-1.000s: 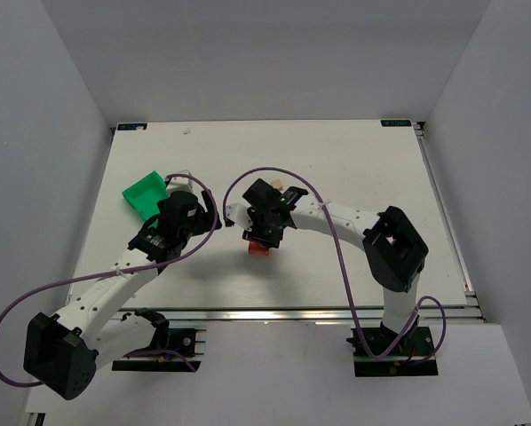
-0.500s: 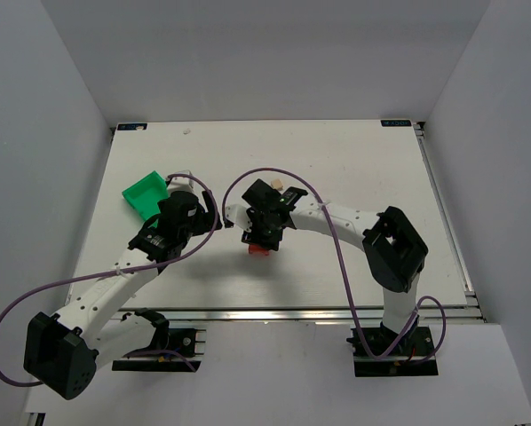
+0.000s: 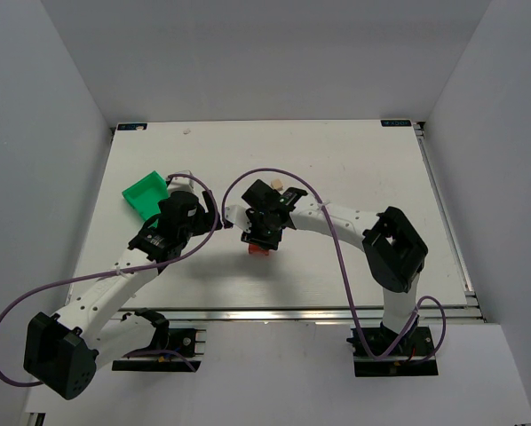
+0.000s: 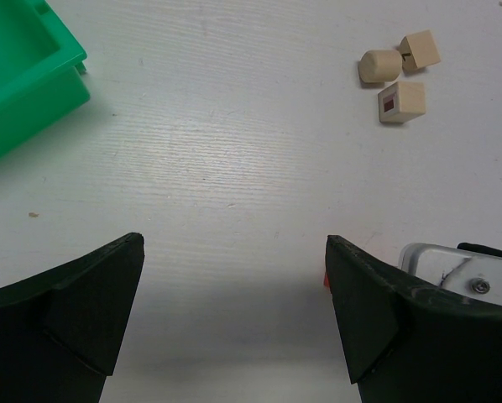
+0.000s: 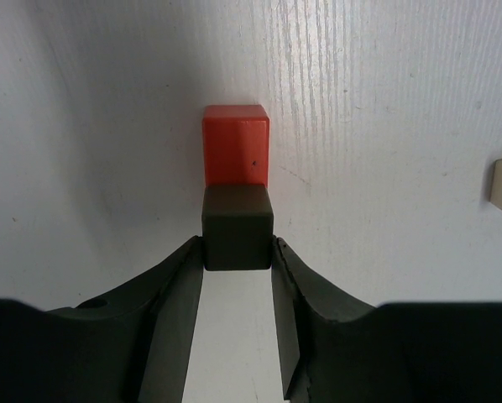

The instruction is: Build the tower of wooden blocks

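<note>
R gripper (image 5: 237, 256): pinches grey cube (image 5: 237, 239) by its flat sides.
L gripper (image 4: 232, 252): wide — holds nothing.
Cube: just over red block (image 5: 235, 143); touching? can't tell.
Feel: light, hard, smooth — may slip.

- White, rounded arm links (image 3: 106, 297), joined by boxy black housings (image 3: 394, 248).
- A thin purple cable (image 3: 265, 170) arcs back from behind each pair of jaws.
- Dark matte fingers (image 5: 171, 327) taper towards flat tips.
</note>
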Motion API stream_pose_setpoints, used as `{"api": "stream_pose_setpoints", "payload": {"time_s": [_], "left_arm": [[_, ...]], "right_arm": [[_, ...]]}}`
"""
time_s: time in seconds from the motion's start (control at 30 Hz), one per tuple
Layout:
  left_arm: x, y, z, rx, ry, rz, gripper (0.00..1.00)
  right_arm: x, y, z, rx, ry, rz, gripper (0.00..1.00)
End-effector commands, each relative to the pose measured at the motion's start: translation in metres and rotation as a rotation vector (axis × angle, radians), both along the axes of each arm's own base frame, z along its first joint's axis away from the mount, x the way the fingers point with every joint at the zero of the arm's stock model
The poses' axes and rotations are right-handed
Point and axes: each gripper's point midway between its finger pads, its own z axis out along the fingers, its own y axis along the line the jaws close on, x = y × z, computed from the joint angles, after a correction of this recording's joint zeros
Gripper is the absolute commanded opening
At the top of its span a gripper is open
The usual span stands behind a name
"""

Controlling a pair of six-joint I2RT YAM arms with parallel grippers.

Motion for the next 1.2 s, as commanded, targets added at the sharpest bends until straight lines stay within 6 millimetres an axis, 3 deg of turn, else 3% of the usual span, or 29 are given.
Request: {"api": "stream_pose_setpoints", "payload": {"time_s": [0.0,0.27,0.37,0.43,0.57,0.7,0.77,0.83,0.87,0.9,0.97,1.0,1.07,1.1,1.17], "left_arm": [[0.003,-0.002,0.016,-0.023,-0.04,-0.009,0.98],[0.003,-0.004,0.016,-0.027,-0.04,-0.02,0.98],[0.003,-0.005,0.016,-0.026,-0.04,-0.022,0.98],[0.003,-0.005,0.018,-0.031,-0.044,-0.024,0.98],[0.002,-0.008,0.02,-0.043,-0.047,-0.037,0.98],[0.001,-0.007,0.021,-0.057,-0.042,-0.022,0.98],[0.0,-0.008,0.022,-0.07,-0.036,-0.019,0.98],[-0.001,-0.009,0.02,-0.071,-0.029,-0.021,0.98],[-0.001,-0.008,0.021,-0.075,-0.031,-0.011,0.98],[-0.001,-0.006,0.02,-0.071,-0.028,-0.002,0.98],[-0.001,-0.004,0.02,-0.073,-0.028,0.011,0.98],[-0.001,-0.003,0.02,-0.07,-0.028,0.015,0.98],[-0.001,-0.001,0.019,-0.064,-0.028,0.028,0.98],[-0.001,0.0,0.019,-0.06,-0.025,0.032,0.98],[-0.001,0.003,0.018,-0.052,-0.028,0.043,0.98]], "right_arm": [[0.001,0.011,0.017,0.045,-0.014,0.009,0.43],[0.006,0.014,0.021,0.067,-0.036,-0.007,0.54],[0.009,0.023,0.036,0.126,-0.054,0.003,0.67],[0.01,0.027,0.053,0.174,-0.084,0.022,0.69],[0.012,0.032,0.087,0.272,-0.138,0.033,0.89],[0.033,0.026,0.119,0.375,-0.236,-0.048,0.89],[0.057,0.015,0.123,0.399,-0.264,-0.168,0.89],[0.078,0.009,0.125,0.418,-0.262,-0.28,0.89],[0.101,-0.006,0.126,0.424,-0.275,-0.43,0.9],[0.112,-0.008,0.113,0.404,-0.251,-0.494,0.9],[0.139,-0.02,0.117,0.41,-0.256,-0.647,0.89],[0.141,-0.019,0.097,0.384,-0.197,-0.71,0.89],[0.154,-0.02,0.09,0.389,-0.167,-0.787,0.89],[0.157,-0.018,0.07,0.37,-0.126,-0.848,0.89],[0.168,-0.023,0.062,0.335,-0.122,-0.925,0.86]]}}
